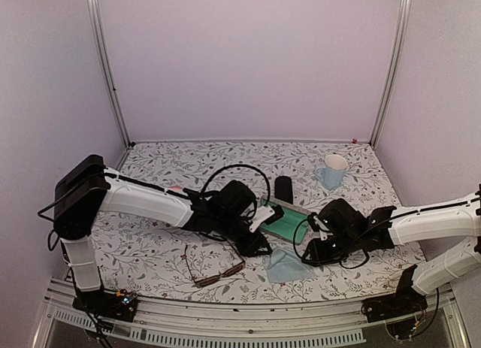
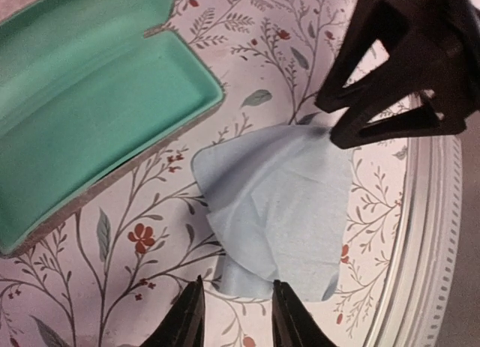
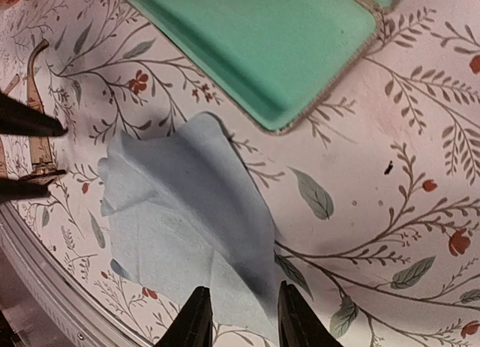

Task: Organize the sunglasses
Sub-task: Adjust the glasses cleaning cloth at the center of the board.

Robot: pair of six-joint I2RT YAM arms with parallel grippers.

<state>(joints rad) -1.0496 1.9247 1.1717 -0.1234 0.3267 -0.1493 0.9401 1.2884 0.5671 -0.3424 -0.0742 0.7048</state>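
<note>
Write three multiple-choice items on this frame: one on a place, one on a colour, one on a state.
1. Where does the blue cloth lie?
A. on the table, beside the open case
B. inside that case
C. on the floor

2. What colour is the case's lining?
A. red
B. green
C. black

3. The case is:
A. shut
B. wrapped in the cloth
C. open, lining up

Answers:
1 A, since the top view shows the cloth on the table just in front of the case.
2 B, since both wrist views show a green inside.
3 C, since the lining is exposed and the lid is folded back.
</note>
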